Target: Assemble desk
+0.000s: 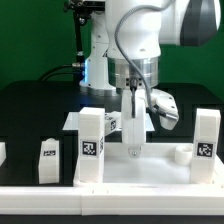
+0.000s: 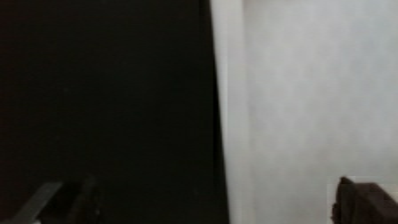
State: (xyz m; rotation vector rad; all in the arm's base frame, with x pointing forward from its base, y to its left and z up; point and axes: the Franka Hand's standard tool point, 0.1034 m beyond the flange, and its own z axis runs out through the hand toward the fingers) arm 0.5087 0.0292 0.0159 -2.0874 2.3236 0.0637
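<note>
My white tabletop (image 1: 150, 170) lay flat. A tagged leg (image 1: 91, 145) stood upright near one end, a second leg (image 1: 207, 133) near the other, and a third leg (image 1: 48, 158) apart, toward the exterior view's left.

no words or numbers can be read, seemingly only black-and-white square tags (image 1: 91, 147) on the white legs (image 1: 207, 132).

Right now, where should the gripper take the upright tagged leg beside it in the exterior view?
Probably its upper part, from straight above. The leg stands upright as a tall block with its top free and flat, parallel side faces to pinch. The gripper is open, to the exterior view's right of it, so lift, shift across, then descend.
</note>
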